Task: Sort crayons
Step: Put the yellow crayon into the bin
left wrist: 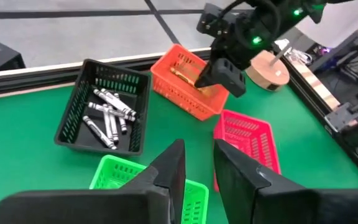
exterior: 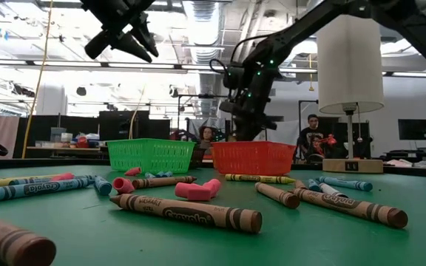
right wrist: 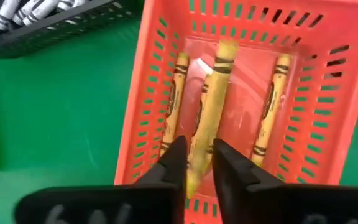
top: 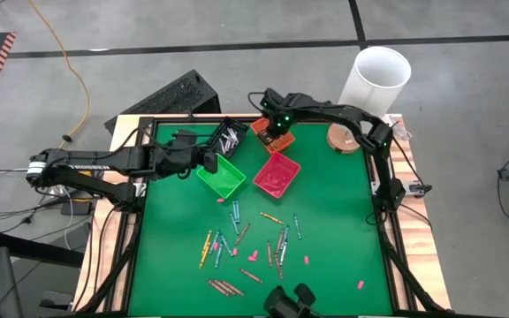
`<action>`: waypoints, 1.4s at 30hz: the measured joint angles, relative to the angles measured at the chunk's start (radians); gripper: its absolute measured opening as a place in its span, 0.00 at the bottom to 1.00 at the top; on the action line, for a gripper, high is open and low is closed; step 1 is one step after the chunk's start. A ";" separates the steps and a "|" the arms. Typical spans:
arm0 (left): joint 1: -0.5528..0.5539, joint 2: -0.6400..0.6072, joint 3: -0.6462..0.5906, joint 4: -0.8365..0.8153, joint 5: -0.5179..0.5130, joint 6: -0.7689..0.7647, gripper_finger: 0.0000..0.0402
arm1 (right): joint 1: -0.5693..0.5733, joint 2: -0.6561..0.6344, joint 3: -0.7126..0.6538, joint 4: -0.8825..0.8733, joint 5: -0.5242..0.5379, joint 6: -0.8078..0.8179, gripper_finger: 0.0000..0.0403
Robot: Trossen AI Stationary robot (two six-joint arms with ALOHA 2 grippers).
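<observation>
Several crayons lie loose on the green mat. At the far edge stand a black bin with white crayons, an orange bin, a green bin and a red bin. My right gripper points down into the orange bin, where three yellow crayons lie on the floor. A fourth yellow crayon has its near end between the slightly parted fingers. My left gripper hovers above the green bin, open a little, with nothing in it. My right gripper comes steeply from above, with the near end of the yellow crayon in the gap between its fingertips. The crayon runs away from the fingers toward the bin's floor. Whether the fingers touch it, I cannot tell.
A lamp with a white shade and a round wooden base stands at the far right corner. Small pink bits lie among the loose crayons. The mat's right half has free room. People show in the room behind.
</observation>
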 joint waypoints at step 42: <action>-0.444 0.524 0.000 -0.214 0.580 -0.575 0.28 | -0.119 -0.378 0.001 0.013 0.052 -0.127 0.38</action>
